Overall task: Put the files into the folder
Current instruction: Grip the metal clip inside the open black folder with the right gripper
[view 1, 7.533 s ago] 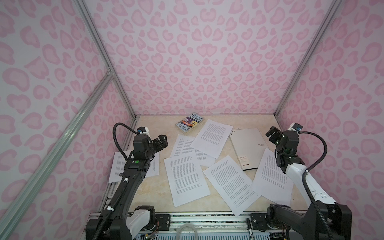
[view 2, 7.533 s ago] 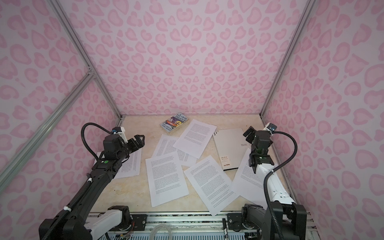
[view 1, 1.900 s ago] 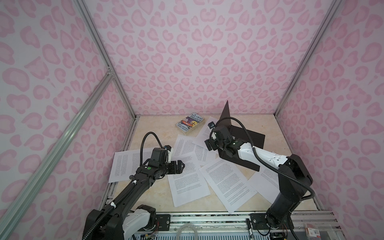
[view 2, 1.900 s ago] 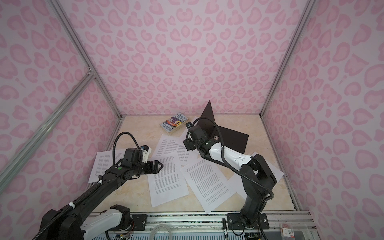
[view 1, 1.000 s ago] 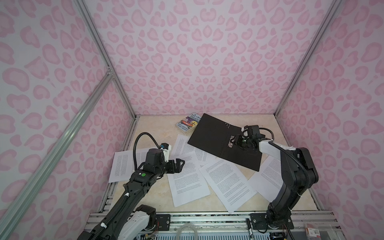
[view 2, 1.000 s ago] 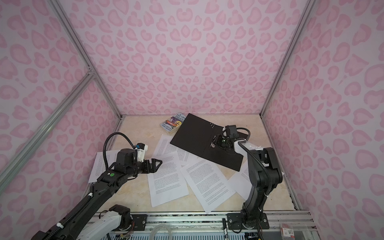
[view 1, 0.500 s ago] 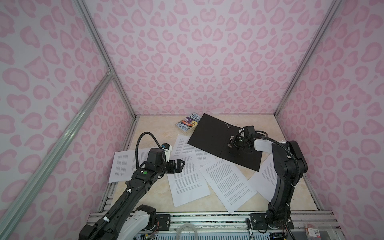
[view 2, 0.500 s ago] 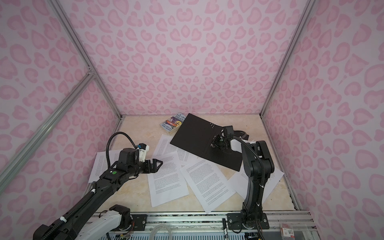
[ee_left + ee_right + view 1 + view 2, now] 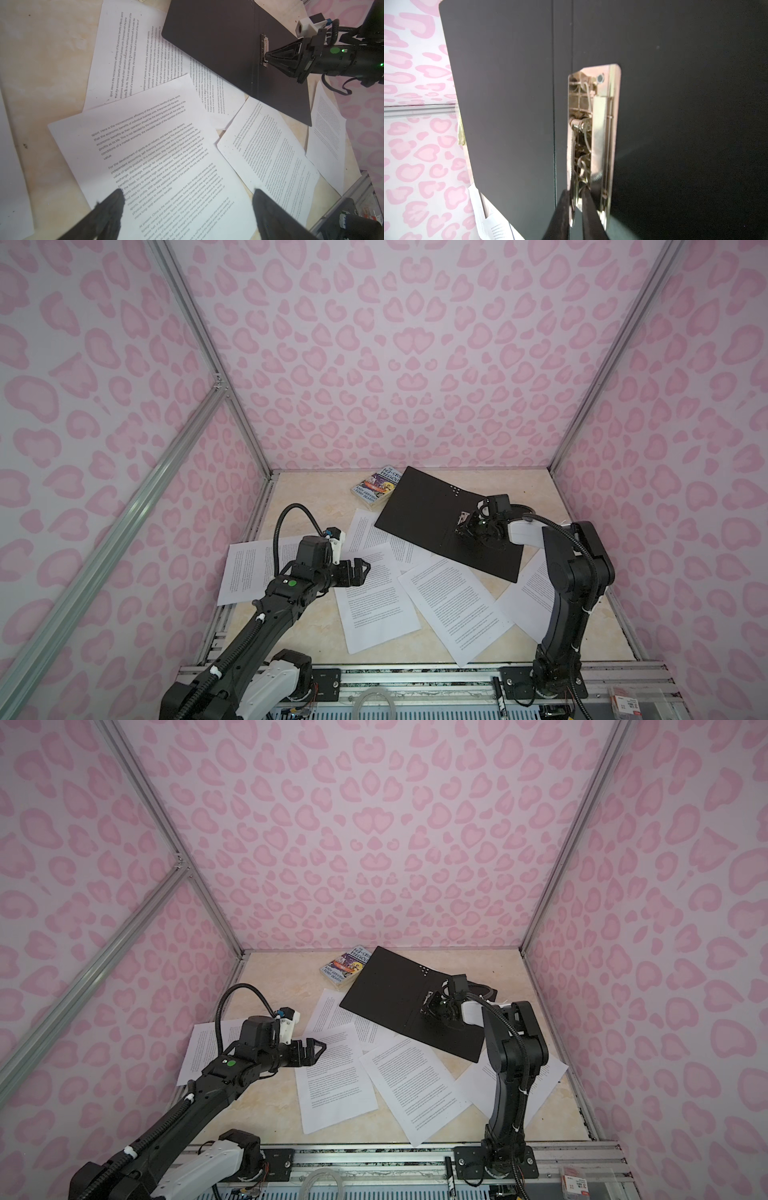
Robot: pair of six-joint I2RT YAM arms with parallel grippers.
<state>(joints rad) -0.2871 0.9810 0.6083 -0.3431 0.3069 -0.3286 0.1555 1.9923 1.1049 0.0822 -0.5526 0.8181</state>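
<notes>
The folder (image 9: 419, 514) lies open on the table at the rear, black inside up, also seen in the left wrist view (image 9: 218, 41). Its metal clip (image 9: 593, 128) runs along the spine. My right gripper (image 9: 576, 192) is still slightly open around the near end of that clip's lever, low over the right leaf (image 9: 465, 526). The files lie loose and overlapping in front of the folder: one sheet (image 9: 376, 605) at centre, one (image 9: 453, 605) to its right, one (image 9: 249, 568) at the left edge. My left gripper (image 9: 360, 568) hangs open above the centre sheet (image 9: 155, 155), holding nothing.
A colourful paperback book (image 9: 378, 491) lies at the back, next to the folder's far left corner. Another sheet (image 9: 536, 593) lies under the right arm, and one (image 9: 365, 526) pokes out from under the folder. Pink patterned walls enclose three sides; a metal rail (image 9: 415, 676) runs along the front.
Over the last second the right gripper's jaws have come around the clip lever. Before that, the folder's cover went from raised to lying flat open. The left arm has hardly moved.
</notes>
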